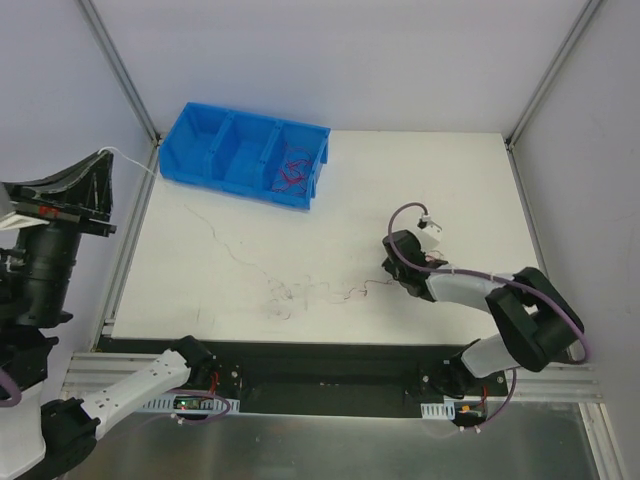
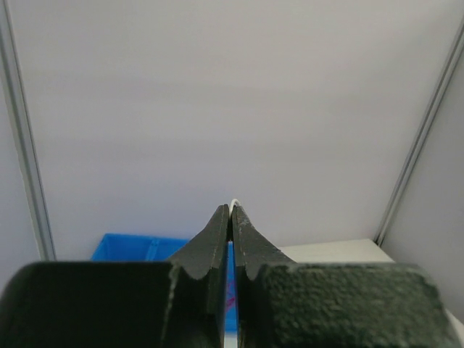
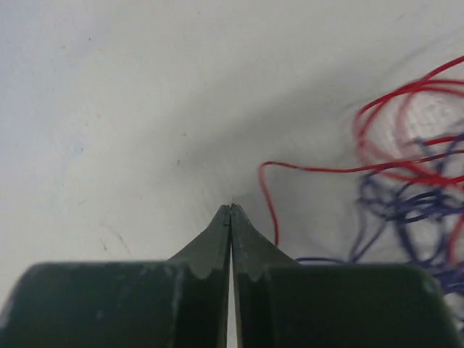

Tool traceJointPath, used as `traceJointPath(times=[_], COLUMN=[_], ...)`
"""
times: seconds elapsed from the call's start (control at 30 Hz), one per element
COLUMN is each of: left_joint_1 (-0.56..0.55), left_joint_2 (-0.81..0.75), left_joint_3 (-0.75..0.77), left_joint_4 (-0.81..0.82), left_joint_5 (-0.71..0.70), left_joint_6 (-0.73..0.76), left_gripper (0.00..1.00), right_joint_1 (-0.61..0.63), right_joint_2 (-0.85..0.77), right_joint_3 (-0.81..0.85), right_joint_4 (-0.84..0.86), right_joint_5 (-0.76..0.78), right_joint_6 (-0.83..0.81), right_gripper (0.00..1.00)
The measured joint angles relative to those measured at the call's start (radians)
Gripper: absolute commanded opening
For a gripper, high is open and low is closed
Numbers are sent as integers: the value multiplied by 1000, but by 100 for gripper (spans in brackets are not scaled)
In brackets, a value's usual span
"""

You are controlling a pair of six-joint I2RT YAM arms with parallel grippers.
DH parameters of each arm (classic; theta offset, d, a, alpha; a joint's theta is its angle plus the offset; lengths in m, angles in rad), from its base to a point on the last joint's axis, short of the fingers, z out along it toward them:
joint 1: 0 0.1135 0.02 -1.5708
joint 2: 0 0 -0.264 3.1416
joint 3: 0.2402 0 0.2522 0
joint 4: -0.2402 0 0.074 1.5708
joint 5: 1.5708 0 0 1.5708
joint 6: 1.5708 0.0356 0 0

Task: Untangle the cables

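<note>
One smooth white tabletop (image 1: 450, 180) carries a blue plastic bin (image 1: 197, 142) of three compartments, the right one holding red curls (image 1: 292, 172). Both grainy black claws are closed. The raised left claw (image 2: 230, 210) pinches a hair-thin white cable (image 1: 135, 163) running toward the bin. The right claw (image 3: 230, 210) shows nothing between its tips, beside tangled red and purple cables (image 3: 406, 130) on the tabletop.

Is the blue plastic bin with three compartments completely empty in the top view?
No, thin red wires lie in the rightmost compartment of the blue plastic bin.
</note>
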Motion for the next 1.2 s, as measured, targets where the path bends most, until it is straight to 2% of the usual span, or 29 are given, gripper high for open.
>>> traceJointPath(times=[0.07,0.2,0.33,0.4,0.47,0.6,0.73,0.8,0.87,0.9,1.07,1.2], left_joint_1=[0,0,0,0,0,0,0,0,0,0,0,0], left_joint_2=[1,6,35,51,66,71,50,36,26,22,13,7], left_joint_3=[-39,-126,-207,-231,-249,-264,-281,-300,-319,-327,-347,-347], left_joint_4=[-1,-10,-11,-14,-20,-26,-24,-24,-25,-26,-27,-27], left_joint_5=[-1,8,38,53,64,76,89,93,102,107,117,122], left_joint_6=[-2,-32,-79,-89,-107,-130,-149,-161,-168,-171,-182,-185], left_gripper=[0,0,0,0,0,0,0,0,0,0,0,0], right_joint_1=[-19,4,82,105,114,135,196,223,236,243,273,275], right_joint_2=[-56,-135,-149,-157,-166,-135,-84,-85,-89,-95,-117,-75], right_joint_3=[-26,13,135,165,170,144,109,96,89,80,16,-13], right_joint_4=[-25,-46,-69,-79,-79,-24,28,29,28,28,37,66], right_joint_5=[3,-76,-213,-273,-324,-414,-433,-417,-396,-380,-313,-296], right_joint_6=[-29,-214,-404,-410,-350,-111,92,161,208,234,345,416], right_gripper=[18,38,52,54,55,57,63,69,79,80,79,72])
